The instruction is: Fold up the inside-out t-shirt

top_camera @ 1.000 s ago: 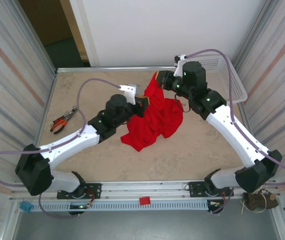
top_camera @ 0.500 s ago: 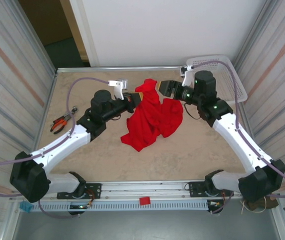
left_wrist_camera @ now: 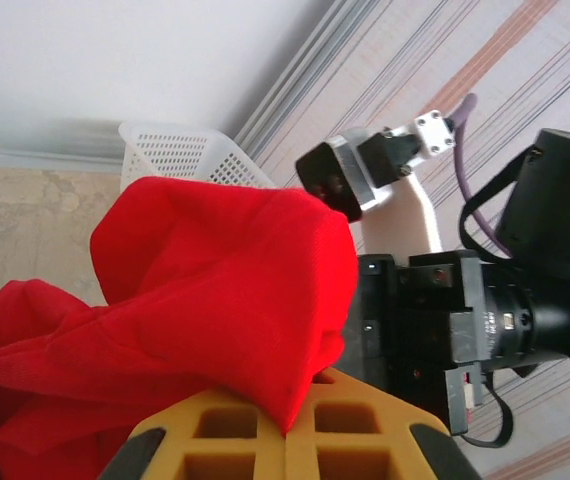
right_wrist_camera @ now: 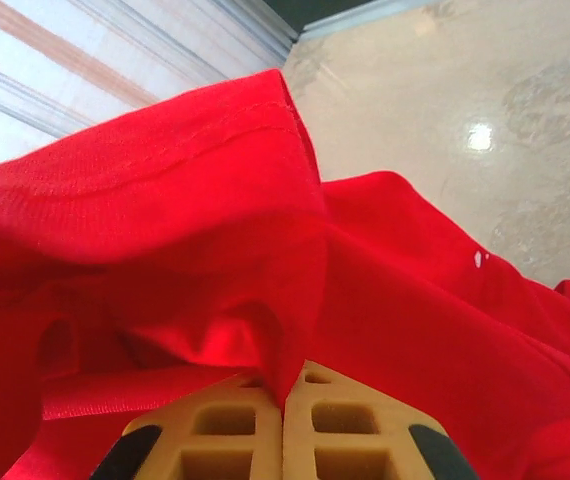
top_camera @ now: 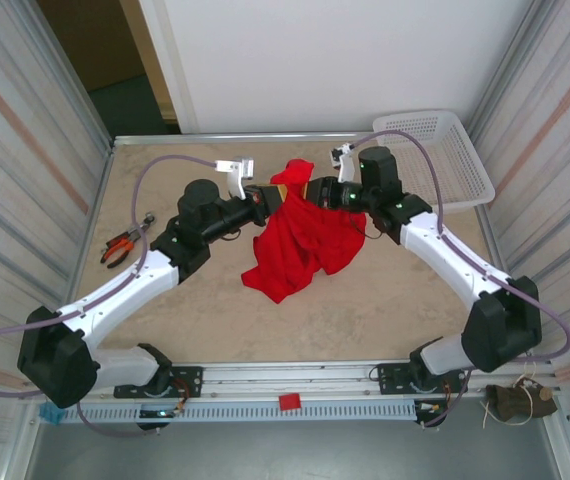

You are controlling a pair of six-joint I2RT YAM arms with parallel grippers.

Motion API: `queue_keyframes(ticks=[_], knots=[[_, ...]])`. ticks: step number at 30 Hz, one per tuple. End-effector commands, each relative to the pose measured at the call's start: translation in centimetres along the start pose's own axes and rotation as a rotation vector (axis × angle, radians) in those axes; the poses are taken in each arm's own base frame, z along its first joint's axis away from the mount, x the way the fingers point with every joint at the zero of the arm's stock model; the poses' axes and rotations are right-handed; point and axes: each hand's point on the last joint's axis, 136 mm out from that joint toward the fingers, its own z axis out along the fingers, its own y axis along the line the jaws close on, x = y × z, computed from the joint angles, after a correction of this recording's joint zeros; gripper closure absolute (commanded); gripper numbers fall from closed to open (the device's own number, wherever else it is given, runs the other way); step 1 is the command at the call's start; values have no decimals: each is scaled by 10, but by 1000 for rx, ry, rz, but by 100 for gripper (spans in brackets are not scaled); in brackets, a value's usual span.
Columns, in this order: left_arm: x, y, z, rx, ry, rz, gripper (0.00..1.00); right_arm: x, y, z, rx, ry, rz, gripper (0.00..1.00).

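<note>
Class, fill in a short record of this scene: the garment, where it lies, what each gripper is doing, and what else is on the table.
Garment: bright red soft cloth t-shirt, crumpled, not yet folded
Place: middle of the beige table, upper edge raised
Left gripper: shut on the t-shirt's upper edge
Right gripper: shut on the same edge, close beside the left
Other things: white plastic mesh basket at the far right corner; red-and-black-handled pliers at the left
</note>
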Motion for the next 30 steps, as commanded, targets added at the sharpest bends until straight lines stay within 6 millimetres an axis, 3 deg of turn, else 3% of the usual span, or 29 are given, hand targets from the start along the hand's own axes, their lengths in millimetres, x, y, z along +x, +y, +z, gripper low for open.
queue_keyframes(ticks=[1,3,6,9,10,12,13,16,19,23,30], knots=[[-26,9,-17,-34,-110,-62,100,-28,37,-20,-114,-63,-61,100],[-24,36,-23,-116,-137,-131,100,-33,50,-38,-172,-91,-67,100],[-18,76,-30,-211,-156,-233,100,-35,85,-68,-324,-125,-126,100],[-12,92,-26,-226,-131,-254,100,-30,111,-85,-438,-122,-177,100],[-12,91,-23,-217,-117,-240,93,-29,115,-87,-466,-118,-185,100],[-11,87,-22,-215,-83,-207,68,-28,114,-85,-474,-116,-185,100],[-12,83,-24,-211,-69,-181,60,-28,111,-83,-468,-114,-180,100],[-14,72,-38,-226,-35,-104,46,-30,104,-79,-463,-109,-164,100],[-19,57,-58,-229,-37,-43,40,-32,99,-78,-450,-110,-151,100],[-30,20,-71,-149,-49,23,35,-29,92,-74,-432,-102,-132,100],[-44,-39,-38,14,-9,74,29,-28,82,-69,-400,-102,-107,100]])
